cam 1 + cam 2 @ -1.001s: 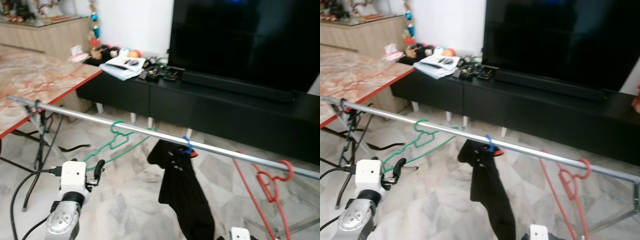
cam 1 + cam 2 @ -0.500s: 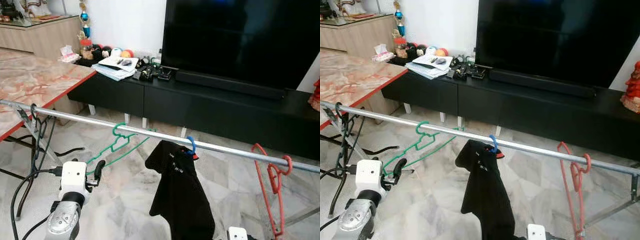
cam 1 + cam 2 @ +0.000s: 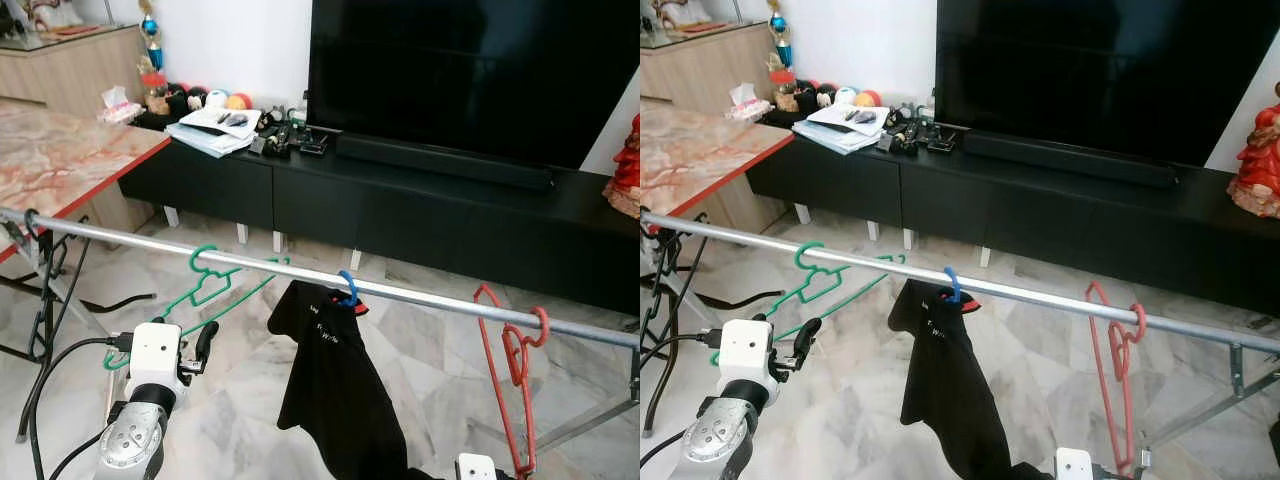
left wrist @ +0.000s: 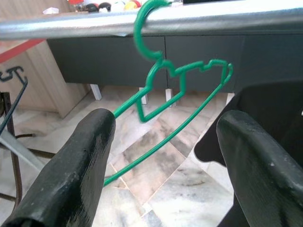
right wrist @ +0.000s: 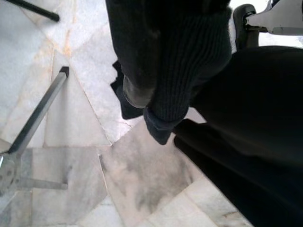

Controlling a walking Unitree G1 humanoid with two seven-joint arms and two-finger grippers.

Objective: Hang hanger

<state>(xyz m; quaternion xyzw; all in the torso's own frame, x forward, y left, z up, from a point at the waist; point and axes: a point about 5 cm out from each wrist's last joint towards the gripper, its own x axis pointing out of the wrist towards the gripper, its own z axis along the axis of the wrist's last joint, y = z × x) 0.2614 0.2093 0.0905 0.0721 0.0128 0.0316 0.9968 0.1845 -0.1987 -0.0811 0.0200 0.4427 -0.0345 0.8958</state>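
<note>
I am holding the left gripper (image 4: 163,156) up just near of the silver rail (image 3: 420,296), its fingers (image 4: 71,165) spread wide apart and gripping nothing. The green hanger (image 3: 215,285) is hanging by its hook on the rail's left part, just beyond those fingers. To its right a black shirt (image 3: 335,390) is hanging on a blue hanger (image 3: 350,290), a red hanger (image 3: 515,365) is hanging farther right, and I cannot tell how the right gripper's fingers are standing, with dark cloth pressing close against its wrist camera.
</note>
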